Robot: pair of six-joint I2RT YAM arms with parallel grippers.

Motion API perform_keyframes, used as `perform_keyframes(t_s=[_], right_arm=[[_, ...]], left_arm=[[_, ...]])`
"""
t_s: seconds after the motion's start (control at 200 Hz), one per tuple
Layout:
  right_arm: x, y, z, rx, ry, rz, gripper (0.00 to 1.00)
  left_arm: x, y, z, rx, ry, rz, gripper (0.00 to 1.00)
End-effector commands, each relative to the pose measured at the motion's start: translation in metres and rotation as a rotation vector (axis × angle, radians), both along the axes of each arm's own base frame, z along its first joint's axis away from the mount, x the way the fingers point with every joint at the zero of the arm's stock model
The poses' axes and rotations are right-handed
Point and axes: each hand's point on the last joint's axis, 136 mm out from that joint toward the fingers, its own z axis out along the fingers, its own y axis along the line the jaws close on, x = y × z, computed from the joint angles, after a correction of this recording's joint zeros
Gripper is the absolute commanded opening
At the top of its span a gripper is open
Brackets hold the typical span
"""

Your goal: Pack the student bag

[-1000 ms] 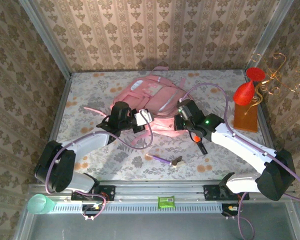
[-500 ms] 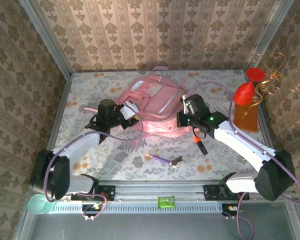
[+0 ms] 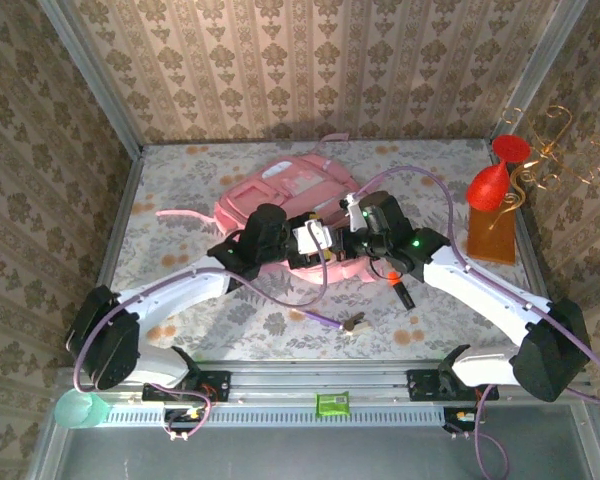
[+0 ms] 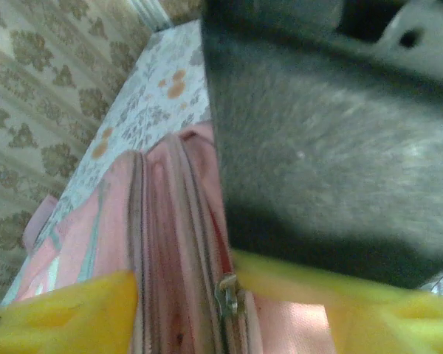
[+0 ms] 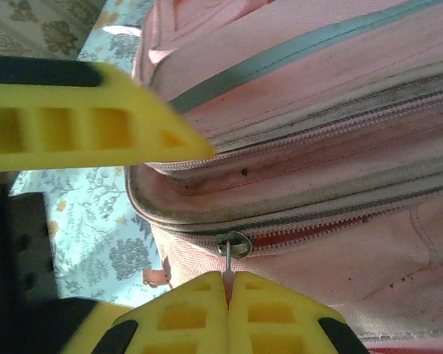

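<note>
Now spreads left fingers (image 4: 59, 313) over the zip (image 4: 183, 221) of the large soft pink fabric backpack (image 3: 280, 190), keeps right fingers (image 5: 273, 317) clamped on its metal pull (image 5: 227, 258), readying unzipping.

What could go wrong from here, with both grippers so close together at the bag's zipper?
1. The right gripper pinches only the thin pull, so the pull may slip out when the arm tugs.
2. The left gripper is open and does not grip the bag. The soft bag may drag along instead of unzipping.
3. The grippers are very near each other over the zipper and might collide.
</note>
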Motion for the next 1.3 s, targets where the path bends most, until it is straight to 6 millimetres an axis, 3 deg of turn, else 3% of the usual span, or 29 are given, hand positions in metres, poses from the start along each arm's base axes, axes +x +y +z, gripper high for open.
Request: perform_keyframes(t_s=[0.0, 0.21, 0.36, 0.43, 0.49, 0.82, 1.03, 1.295], right_arm=[[-0.001, 0.018, 0.061, 0.163, -0.131, 0.051, 0.00], [-0.001, 0.015, 0.058, 0.154, -0.134, 0.040, 0.00], [0.001, 0.011, 0.058, 0.145, -0.148, 0.017, 0.00], [0.004, 0.006, 0.054, 0.118, -0.150, -0.012, 0.00], [0.008, -0.002, 0.046, 0.074, -0.137, -0.052, 0.00], [0.026, -0.048, 0.009, -0.175, -0.100, -0.252, 0.00], [0.027, -0.059, -0.003, -0.252, -0.104, -0.273, 0.00], [0.047, -0.107, -0.018, -0.398, -0.130, -0.411, 0.00]], left_arm=[[0.011, 0.009, -0.015, 0.113, -0.047, 0.038, 0.62], [0.020, 0.030, -0.030, 0.143, -0.039, 0.077, 0.48], [0.023, 0.041, -0.036, 0.164, -0.018, 0.083, 0.24], [0.021, 0.043, -0.033, 0.141, -0.015, 0.070, 0.08], [0.019, 0.044, -0.029, 0.115, -0.022, 0.062, 0.00], [0.014, 0.057, -0.007, -0.002, -0.053, 0.052, 0.00], [0.014, 0.060, 0.001, -0.046, -0.053, 0.057, 0.00], [0.011, 0.078, 0.018, -0.148, -0.030, 0.052, 0.00]])
